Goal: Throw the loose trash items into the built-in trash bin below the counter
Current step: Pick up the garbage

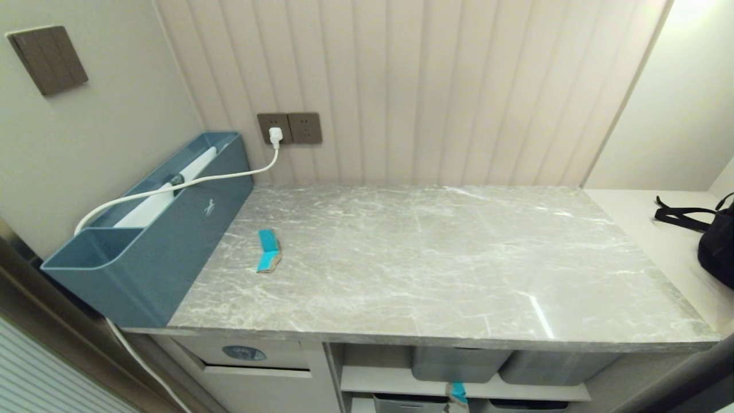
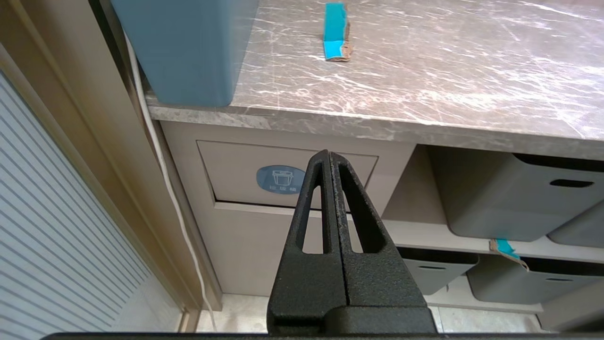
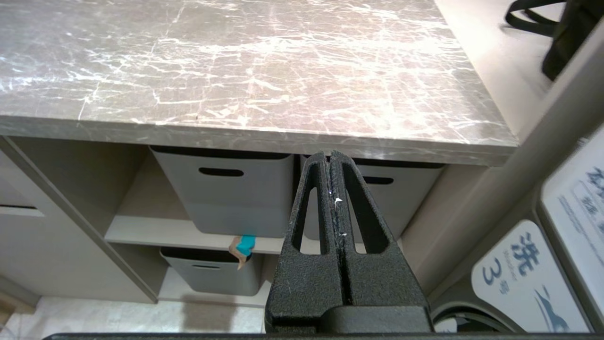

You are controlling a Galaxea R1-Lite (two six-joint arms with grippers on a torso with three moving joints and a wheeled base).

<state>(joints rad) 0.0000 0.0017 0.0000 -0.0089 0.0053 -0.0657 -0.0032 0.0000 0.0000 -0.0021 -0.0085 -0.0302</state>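
- Basically nothing's binned yet, judging by the layout: two scraps are visible and both sit outside the bin.
- Scrap on the counter [image 1: 268, 250]: turquoise tape on a tan cardboard bit, lying flat on the counter [image 1: 436, 258] towards its left side, near the long teal-blue box [image 1: 155, 241] but not touching it.
- Scrap on the shelf edge [image 1: 457, 393]: same tape-and-cardboard sort, hanging off the front lip of the shelf under the counter, just below the grey tubs [image 1: 459, 363]. Whether it's stuck on or only draped can't be told.
- Built-in trash bin [image 1: 252, 355]: beige flap w/ a blue-grey oval sticker, below the counter's left end. Flap looks closed.
- Left gripper [image 2: 329, 158]: jaws pressed together, empty, held in front of the cabinet and pointing roughly at the flap; touches nothing.
- Right gripper [image 3: 330, 157]: jaws pressed together too, empty, in front of the tubs on the right; clear of everything.
- Neither arm shows in the head view.
- Left to do, as a judgement: pick up each scrap, push the flap in and drop it through, i.e. the whole job.
- Other bits: white cable [image 1: 172, 186] plugged into the wall socket, black bag [image 1: 717, 241] off to the right.
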